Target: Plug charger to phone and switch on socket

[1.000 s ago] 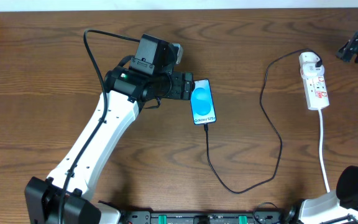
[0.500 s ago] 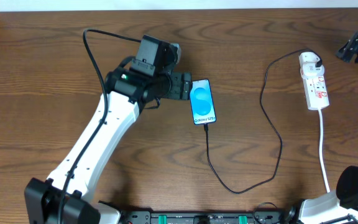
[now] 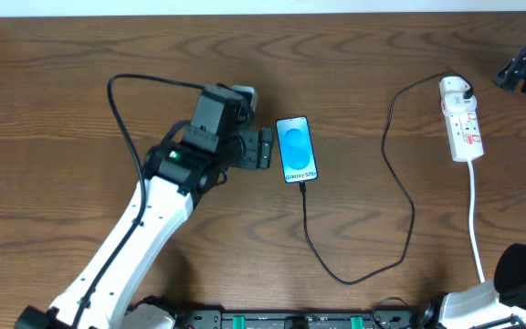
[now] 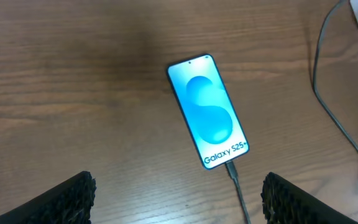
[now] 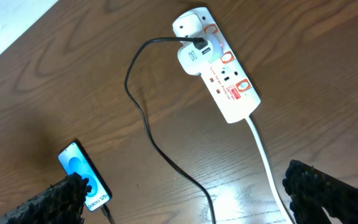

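Observation:
The phone (image 3: 297, 149) lies flat mid-table with its blue screen up. It also shows in the left wrist view (image 4: 208, 111) and the right wrist view (image 5: 82, 175). The black charger cable (image 3: 400, 192) has its plug tip (image 4: 231, 168) in the phone's near end. The cable loops right and up to a white adapter on the socket (image 3: 462, 119). My left gripper (image 3: 265, 149) is open and empty, just left of the phone and apart from it. My right gripper (image 3: 521, 66) is open and empty, hovering up and right of the socket (image 5: 219, 68).
The socket's white cord (image 3: 476, 219) runs down toward the table's front edge at the right. The left arm's black cable (image 3: 121, 110) arcs over the table's left part. The table's back edge is close behind the socket.
My left gripper has pulled back to the left and down, off the phone's left edge. The phone, cable and right arm have not moved.

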Controlling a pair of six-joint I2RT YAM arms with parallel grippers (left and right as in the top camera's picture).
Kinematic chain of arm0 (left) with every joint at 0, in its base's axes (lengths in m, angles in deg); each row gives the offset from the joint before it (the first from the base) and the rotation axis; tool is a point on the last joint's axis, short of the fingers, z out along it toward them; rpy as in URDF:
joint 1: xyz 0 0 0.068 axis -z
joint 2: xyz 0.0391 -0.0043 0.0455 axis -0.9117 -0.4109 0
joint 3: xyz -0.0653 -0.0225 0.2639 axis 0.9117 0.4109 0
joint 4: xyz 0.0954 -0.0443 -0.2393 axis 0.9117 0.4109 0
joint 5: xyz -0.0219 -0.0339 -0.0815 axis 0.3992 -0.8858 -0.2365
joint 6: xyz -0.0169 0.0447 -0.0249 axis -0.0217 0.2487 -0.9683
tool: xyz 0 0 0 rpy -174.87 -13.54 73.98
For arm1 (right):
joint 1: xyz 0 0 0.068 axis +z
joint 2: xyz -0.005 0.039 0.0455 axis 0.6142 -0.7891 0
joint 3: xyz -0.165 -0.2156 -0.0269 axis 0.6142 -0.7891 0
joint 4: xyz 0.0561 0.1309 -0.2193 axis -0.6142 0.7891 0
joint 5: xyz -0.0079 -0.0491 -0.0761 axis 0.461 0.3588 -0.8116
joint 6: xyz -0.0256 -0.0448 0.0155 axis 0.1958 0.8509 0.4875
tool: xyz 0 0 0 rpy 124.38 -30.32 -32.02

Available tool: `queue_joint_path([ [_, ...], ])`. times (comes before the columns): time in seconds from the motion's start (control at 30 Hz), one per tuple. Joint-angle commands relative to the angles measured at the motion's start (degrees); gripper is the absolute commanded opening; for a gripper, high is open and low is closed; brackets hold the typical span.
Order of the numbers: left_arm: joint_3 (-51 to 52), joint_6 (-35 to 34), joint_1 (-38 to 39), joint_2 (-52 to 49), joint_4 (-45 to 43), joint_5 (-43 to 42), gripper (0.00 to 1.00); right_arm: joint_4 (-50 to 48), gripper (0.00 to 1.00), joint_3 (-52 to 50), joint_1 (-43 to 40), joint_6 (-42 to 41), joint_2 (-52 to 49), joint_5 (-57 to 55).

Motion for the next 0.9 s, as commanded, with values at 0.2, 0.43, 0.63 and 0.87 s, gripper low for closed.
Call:
queue_joint_path([
  [0.2, 11.1, 1.0, 0.0, 6.9, -11.0, 2.1, 0.86, 0.1, 0.99, 0.8, 0.1, -0.6, 0.1, -0.2],
  [0.43, 23.0, 1.0, -0.2, 12.2, -26.5, 3.7, 0.86, 0.1, 0.99, 0.8, 0.1, -0.6, 0.1, -0.2],
  [0.63, 34.5, 1.0, -0.2, 17.6, -41.1, 4.7, 0.86, 0.1, 0.99, 0.8, 0.1, -0.6, 0.1, -0.2],
  [0.87, 46.4, 1.1, -0.2, 23.4, -57.2, 5.1, 0.86, 0.1, 0.99, 0.8, 0.1, -0.6, 0.1, -0.2],
])
